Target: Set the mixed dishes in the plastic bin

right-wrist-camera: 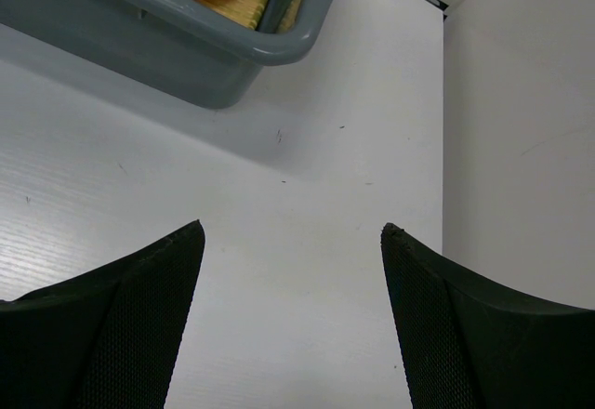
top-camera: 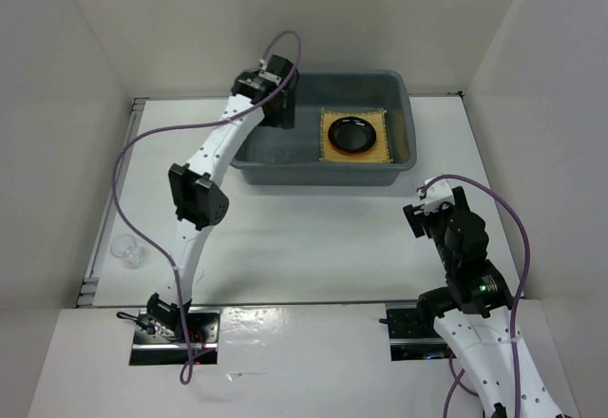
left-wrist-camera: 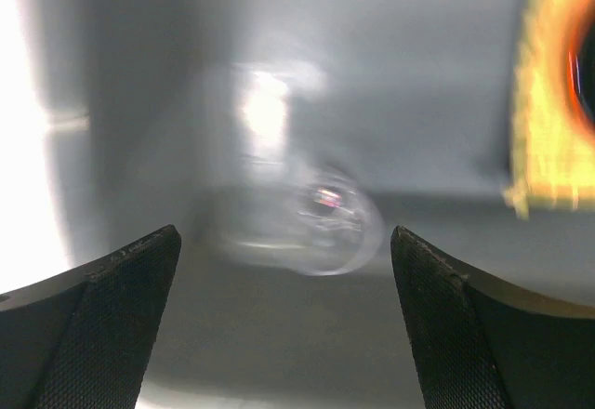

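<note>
The grey plastic bin (top-camera: 323, 173) stands at the back centre. In its right half the tan woven mat (top-camera: 382, 152) lies flat, with the orange plate (top-camera: 353, 153) on it and the black plate (top-camera: 353, 134) stacked on that. My left gripper (top-camera: 283, 112) is open over the bin's left half. In the left wrist view my left gripper (left-wrist-camera: 284, 232) hangs above a blurred clear glass cup (left-wrist-camera: 321, 223) on the bin floor (left-wrist-camera: 418, 74), apart from both fingers; the mat (left-wrist-camera: 539, 102) shows at the right. My right gripper (top-camera: 420, 211) (right-wrist-camera: 293, 228) is open and empty over the table.
A second clear glass object (top-camera: 127, 250) sits on the table at the far left, near the wall. The right wrist view shows the bin's corner (right-wrist-camera: 186, 51), the mat's edge (right-wrist-camera: 251, 0) and the right wall close by. White walls enclose the table.
</note>
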Controlling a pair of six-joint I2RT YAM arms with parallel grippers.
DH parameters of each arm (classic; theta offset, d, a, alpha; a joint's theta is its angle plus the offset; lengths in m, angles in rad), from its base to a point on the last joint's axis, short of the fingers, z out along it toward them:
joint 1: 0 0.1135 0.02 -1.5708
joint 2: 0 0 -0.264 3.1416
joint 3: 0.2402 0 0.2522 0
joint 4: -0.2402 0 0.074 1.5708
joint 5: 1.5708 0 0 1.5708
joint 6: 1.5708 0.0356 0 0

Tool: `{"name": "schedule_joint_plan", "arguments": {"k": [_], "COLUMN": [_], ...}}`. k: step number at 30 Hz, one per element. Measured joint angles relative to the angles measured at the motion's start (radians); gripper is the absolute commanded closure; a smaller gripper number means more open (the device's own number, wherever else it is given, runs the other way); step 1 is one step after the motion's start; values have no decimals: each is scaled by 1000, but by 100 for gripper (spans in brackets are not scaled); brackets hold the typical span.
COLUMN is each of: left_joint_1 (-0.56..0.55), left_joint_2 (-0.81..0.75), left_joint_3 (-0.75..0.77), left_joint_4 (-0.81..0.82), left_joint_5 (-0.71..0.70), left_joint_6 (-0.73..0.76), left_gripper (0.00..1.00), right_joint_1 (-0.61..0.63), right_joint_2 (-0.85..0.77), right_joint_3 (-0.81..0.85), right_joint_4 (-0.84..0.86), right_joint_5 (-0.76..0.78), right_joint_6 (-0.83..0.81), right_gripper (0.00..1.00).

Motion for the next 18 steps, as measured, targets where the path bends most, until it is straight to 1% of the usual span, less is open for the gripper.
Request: {"name": "schedule_joint_plan", "arguments": {"k": [2,3,4,6,8,9,11,12,14,15,16,18], "left_joint_1": [16,35,59,151,298,377,535,584,635,651,673,714], "left_joint_2": [-75,-137,-211,-391,-597,-678,-840,-892,-941,-945,-937,-908], "left_joint_3": [25,2,-56,-204,-452,-565,-850,-972,-1170,-1242,-1311,-1397], "left_joint_4": [-34,-39,-33,-44,-5,-3,38,37,47,59,73,85], "left_joint_5": [-135,-192,-230,-294,-316,-323,-332,-327,-291,-273,-246,-200], "left_joint_6": [-52,-86,-125,-220,-331,-376,-456,-486,-525,-538,-552,-565], "left_gripper": [0,0,0,0,0,0,0,0,0,0,0,0], "right_joint_1": [0,0,0,0,0,1,6,7,7,8,9,14], "right_joint_2": [0,0,0,0,1,1,2,2,2,2,2,5], "right_joint_3": [0,0,0,0,0,0,0,0,0,0,0,0], "right_joint_4": [0,0,0,0,-1,0,-1,0,-1,0,0,0], "right_joint_5": [0,0,0,0,0,0,0,0,2,1,1,0], "right_joint_6": [0,0,0,0,0,0,0,0,0,0,0,0], "right_gripper": [18,18,18,18,18,18,18,18,18,18,18,18]}}
